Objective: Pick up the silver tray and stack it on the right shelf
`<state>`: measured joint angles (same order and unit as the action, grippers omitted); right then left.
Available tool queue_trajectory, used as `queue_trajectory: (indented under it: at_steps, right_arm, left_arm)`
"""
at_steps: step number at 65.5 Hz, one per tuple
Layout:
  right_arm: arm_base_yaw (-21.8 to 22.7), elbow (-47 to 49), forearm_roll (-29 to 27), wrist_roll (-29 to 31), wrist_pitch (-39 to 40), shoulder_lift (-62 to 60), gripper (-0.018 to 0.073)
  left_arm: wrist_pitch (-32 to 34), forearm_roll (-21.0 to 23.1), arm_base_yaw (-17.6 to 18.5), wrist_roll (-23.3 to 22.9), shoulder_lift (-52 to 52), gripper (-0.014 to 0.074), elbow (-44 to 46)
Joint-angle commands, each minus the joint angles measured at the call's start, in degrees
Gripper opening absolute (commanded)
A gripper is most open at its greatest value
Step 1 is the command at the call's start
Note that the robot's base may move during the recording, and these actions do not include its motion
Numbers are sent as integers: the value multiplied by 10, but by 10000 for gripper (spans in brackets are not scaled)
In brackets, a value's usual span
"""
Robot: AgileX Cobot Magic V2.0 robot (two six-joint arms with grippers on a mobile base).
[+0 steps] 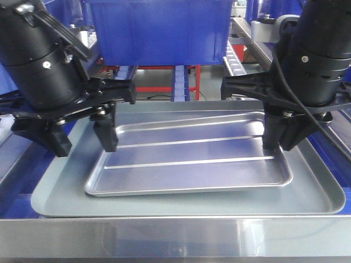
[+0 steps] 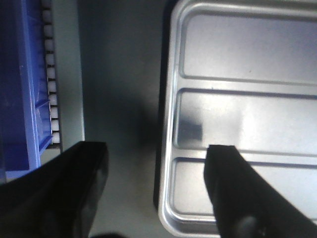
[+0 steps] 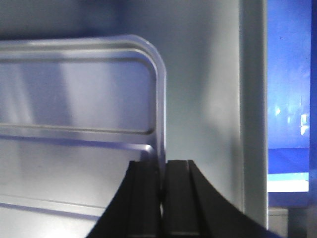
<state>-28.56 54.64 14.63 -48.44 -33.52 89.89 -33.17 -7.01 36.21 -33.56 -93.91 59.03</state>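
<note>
Front view, silver tray: we see the silver tray (image 1: 189, 156) tilted, its right end raised, inside a larger grey tray (image 1: 60, 192), between our two grippers.
Front view, left gripper: our left gripper (image 1: 82, 137) stands over the tray's left end with its jaws spread; one finger (image 1: 107, 131) comes down just inside the left rim, the other sits outside it over the grey tray.
Front view, right gripper: our right gripper (image 1: 279, 134) is at the tray's right rim, fingers together on the edge.
Front view, behind the grippers: a blue bin (image 1: 159, 30) sits beyond the trays; a roller rail (image 1: 233, 57) runs back to the right of it.
Front view, in front of the grippers: a flat steel lip (image 1: 175, 238) runs along the near edge.

Left wrist view, left gripper: the jaws are released and wide apart (image 2: 156, 198); the silver tray's rim (image 2: 168, 124) runs between the two fingers, untouched as far as we can tell.
Left wrist view, beside the gripper: white rollers (image 2: 49, 74) and a blue edge lie far out past the outer finger.

Right wrist view, right gripper: our fingers are clenched (image 3: 162, 198) on the silver tray's rim (image 3: 159, 109), one finger on each side of it.
Right wrist view, outward of the gripper: the grey tray's floor (image 3: 203, 99), then blue.
</note>
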Motion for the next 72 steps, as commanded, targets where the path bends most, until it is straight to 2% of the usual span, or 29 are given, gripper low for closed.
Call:
queue_trajectory:
  at_steps: [1,8,10,11,18,24,28,32,36,38,40,44,50,57,60,65,72]
  right_arm:
    - [3,20,10,-1,16,-22,256]
    - [3,20,10,-1,12,-22,586]
    - [3,20,10,-1,10,-22,650]
    - [3,20,10,-1,9,-22,649]
    - [3,20,10,-1,9,-23,603]
    - [3,21,10,-1,9,-31,559]
    - [3,21,10,-1,9,-46,456]
    - [3,21,10,-1,8,-58,306]
    - [3,21,10,-1,10,-70,103]
    - [3,21,10,-2,13,-75,30]
    - [3,21,10,-2,20,-76,73]
    - [3,21,10,-2,28,-77,96]
    - [3,21,10,-2,39,-79,88]
    - [-1,21,6,-2,35,-101,53]
    - [-3,19,7,-1,39,-116,48]
    - [-10,9,20,-1,57,-148,48]
    - [-30,-30,63,-1,97,-198,48]
  left_arm:
    - [-2,-7,-2,-9,16,392,26]
    - [-8,-7,-3,-9,16,391,38]
    - [-12,-7,-3,-9,16,391,43]
    - [-14,-7,-3,-9,16,391,46]
    - [-18,-10,-3,-9,16,359,60]
    - [-33,-11,-3,-9,16,232,77]
    - [-55,-11,-3,-9,16,25,94]
    - [-68,-11,-3,-9,16,-113,105]
    - [-72,-11,-3,-6,16,-74,112]
    - [-71,-11,-3,-6,16,-78,114]
    - [-70,-13,-3,-6,16,-84,114]
    - [-68,-25,-3,-6,16,-96,114]
    - [-81,-47,-3,0,16,-95,116]
    - [-98,-49,-3,0,35,-95,104]
    - [-78,-49,-1,-2,56,-95,84]
    - [-4,-30,0,-6,113,-95,35]
    - [77,-17,0,-6,194,-95,-52]
